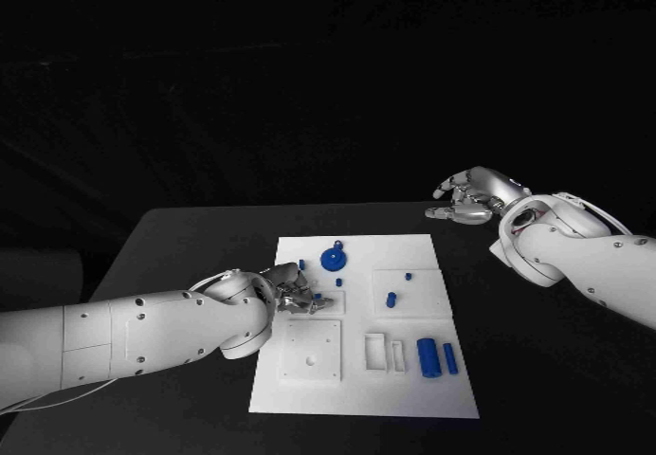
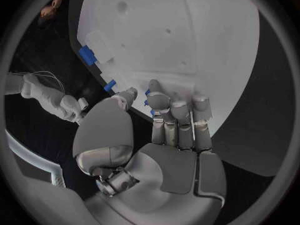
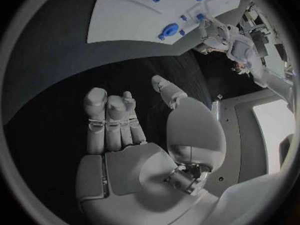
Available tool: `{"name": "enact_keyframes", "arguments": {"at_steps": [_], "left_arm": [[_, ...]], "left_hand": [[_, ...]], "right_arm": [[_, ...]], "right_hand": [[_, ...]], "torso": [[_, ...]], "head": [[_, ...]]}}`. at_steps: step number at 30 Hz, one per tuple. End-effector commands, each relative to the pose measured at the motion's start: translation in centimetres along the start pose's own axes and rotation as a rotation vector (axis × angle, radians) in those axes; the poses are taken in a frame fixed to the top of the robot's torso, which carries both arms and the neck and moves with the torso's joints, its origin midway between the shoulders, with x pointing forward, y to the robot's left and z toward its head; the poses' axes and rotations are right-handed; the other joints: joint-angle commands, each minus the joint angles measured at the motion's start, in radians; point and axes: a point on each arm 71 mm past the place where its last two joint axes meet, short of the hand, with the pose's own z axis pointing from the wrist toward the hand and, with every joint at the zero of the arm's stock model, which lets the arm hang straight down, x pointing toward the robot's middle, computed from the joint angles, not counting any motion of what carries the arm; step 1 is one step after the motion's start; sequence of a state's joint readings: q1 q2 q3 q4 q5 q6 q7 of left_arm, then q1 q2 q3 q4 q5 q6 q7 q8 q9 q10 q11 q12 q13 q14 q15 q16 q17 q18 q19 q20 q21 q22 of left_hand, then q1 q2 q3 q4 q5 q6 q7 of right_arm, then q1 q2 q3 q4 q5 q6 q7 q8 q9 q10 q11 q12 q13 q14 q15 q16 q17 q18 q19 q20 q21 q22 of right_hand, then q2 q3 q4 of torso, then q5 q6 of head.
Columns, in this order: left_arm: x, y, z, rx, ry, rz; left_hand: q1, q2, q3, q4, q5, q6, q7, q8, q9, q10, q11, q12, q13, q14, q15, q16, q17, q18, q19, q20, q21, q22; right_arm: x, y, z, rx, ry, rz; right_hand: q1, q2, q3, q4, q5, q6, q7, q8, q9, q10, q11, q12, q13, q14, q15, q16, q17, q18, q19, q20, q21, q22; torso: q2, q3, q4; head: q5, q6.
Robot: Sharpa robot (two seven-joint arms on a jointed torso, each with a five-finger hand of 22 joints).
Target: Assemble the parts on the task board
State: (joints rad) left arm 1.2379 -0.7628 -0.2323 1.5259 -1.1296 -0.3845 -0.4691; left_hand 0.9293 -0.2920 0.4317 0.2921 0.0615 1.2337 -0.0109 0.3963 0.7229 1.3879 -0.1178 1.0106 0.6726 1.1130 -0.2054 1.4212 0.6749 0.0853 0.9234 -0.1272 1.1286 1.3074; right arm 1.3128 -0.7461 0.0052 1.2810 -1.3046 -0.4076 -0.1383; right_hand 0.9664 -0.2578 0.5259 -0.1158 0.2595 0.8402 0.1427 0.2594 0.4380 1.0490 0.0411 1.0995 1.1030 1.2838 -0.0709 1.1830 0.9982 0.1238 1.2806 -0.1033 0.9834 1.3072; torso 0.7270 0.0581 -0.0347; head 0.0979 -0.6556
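Note:
The white task board (image 1: 410, 248) lies in the middle of the black table. My left hand (image 1: 284, 286) lies over its left side, fingers bent side by side. A small blue part (image 1: 318, 299) (image 2: 148, 92) sits right at the fingertips, between thumb (image 2: 127, 97) and fingers; whether it is pinched is unclear. A blue disc (image 1: 333, 258) (image 3: 169, 30) stands just beyond that hand. My right hand (image 1: 472, 197) (image 3: 134, 135) hovers off the board's far right corner over bare table, holding nothing, its fingers loosely bent with the thumb apart.
Small blue pegs (image 1: 408, 277) and a short piece (image 1: 391, 300) lie on the board's right half. Two blue cylinders (image 1: 428, 355) lie near its front right. A square recessed plate (image 1: 312, 349) and a white slotted block (image 1: 383, 351) sit at the front.

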Motion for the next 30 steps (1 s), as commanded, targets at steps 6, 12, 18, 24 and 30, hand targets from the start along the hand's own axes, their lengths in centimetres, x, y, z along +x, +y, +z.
{"name": "enact_keyframes", "arguments": {"at_steps": [6, 12, 18, 24, 30], "left_arm": [[-1.4, -0.2, -0.3, 0.012, -0.008, -0.039], [-3.1, -0.3, -0.5, 0.007, -0.019, -0.085], [-4.4, -0.5, -0.4, 0.005, -0.001, -0.126], [-6.2, -0.3, 0.3, -0.009, 0.025, -0.167], [-8.3, 0.6, 1.4, -0.045, 0.017, -0.185]], "left_hand": [[-0.03, -0.006, -0.066, 0.002, -0.012, -0.012, 0.001, -0.001, -0.008, -0.005, 0.002, -0.006, 0.0, -0.01, -0.007, 0.0, -0.003, 0.006, -0.012, -0.142, -0.006, 0.006], [-0.056, -0.003, -0.056, 0.002, -0.012, -0.012, 0.0, -0.002, -0.011, -0.006, 0.002, -0.009, -0.001, -0.011, -0.008, -0.002, -0.004, 0.008, -0.01, -0.144, -0.011, 0.002], [-0.026, -0.001, -0.027, 0.001, -0.01, -0.046, 0.014, -0.025, -0.024, -0.041, 0.014, -0.043, -0.016, -0.039, 0.003, -0.032, -0.019, 0.003, -0.03, -0.137, -0.03, -0.004], [0.107, 0.043, -0.011, -0.023, 0.093, -0.101, 0.046, -0.058, -0.033, -0.104, 0.038, -0.111, -0.045, -0.086, 0.04, -0.092, -0.049, -0.022, -0.076, -0.114, -0.073, -0.018], [0.199, 0.11, -0.096, -0.067, 0.163, -0.152, 0.063, -0.084, -0.041, -0.135, 0.06, -0.18, -0.075, -0.106, 0.079, -0.148, -0.079, -0.042, -0.105, -0.094, -0.123, -0.039]], "right_arm": [[0.0, -0.1, -0.1, -0.004, 0.006, -0.003], [0.0, -0.3, -0.1, 0.0, 0.005, -0.001], [0.0, -0.4, -0.1, 0.003, 0.005, 0.001], [0.0, -0.7, -0.1, 0.013, 0.005, 0.013], [0.0, -0.8, 0.0, 0.019, 0.003, 0.026]], "right_hand": [[-0.006, 0.002, 0.0, 0.007, 0.009, -0.001, 0.009, 0.005, 0.001, 0.0, -0.004, 0.003, -0.001, 0.004, -0.003, -0.007, -0.001, 0.138, -0.001, -0.009, -0.006, 0.001], [-0.007, 0.001, 0.0, 0.008, 0.01, -0.001, 0.009, 0.005, 0.001, 0.0, -0.004, 0.004, -0.002, 0.004, -0.003, -0.007, -0.001, 0.138, 0.0, -0.009, -0.006, 0.001], [-0.007, 0.001, -0.001, 0.009, 0.011, -0.002, 0.009, 0.005, 0.001, 0.0, -0.004, 0.004, -0.002, 0.004, -0.003, -0.007, -0.001, 0.138, 0.0, -0.009, -0.006, 0.001], [-0.007, 0.001, -0.001, 0.009, 0.013, -0.003, 0.01, 0.005, 0.0, 0.001, -0.004, 0.004, -0.003, 0.004, -0.003, -0.007, -0.001, 0.138, 0.0, -0.01, -0.006, 0.001], [-0.005, 0.002, 0.0, 0.009, 0.014, -0.005, 0.01, 0.004, 0.0, 0.001, -0.003, 0.005, -0.003, 0.005, -0.003, -0.007, -0.001, 0.138, 0.0, -0.01, -0.007, 0.001]], "torso": [[-0.001, 0.0001, 0.0007], [-0.001, -0.0004, 0.0012], [0.0, -0.0005, -0.0006], [0.0, -0.0003, -0.0007], [0.0, 0.0001, -0.0006]], "head": [[0.001, 0.005], [0.005, 0.012], [0.008, 0.018], [0.01, 0.023], [0.014, 0.033]]}}
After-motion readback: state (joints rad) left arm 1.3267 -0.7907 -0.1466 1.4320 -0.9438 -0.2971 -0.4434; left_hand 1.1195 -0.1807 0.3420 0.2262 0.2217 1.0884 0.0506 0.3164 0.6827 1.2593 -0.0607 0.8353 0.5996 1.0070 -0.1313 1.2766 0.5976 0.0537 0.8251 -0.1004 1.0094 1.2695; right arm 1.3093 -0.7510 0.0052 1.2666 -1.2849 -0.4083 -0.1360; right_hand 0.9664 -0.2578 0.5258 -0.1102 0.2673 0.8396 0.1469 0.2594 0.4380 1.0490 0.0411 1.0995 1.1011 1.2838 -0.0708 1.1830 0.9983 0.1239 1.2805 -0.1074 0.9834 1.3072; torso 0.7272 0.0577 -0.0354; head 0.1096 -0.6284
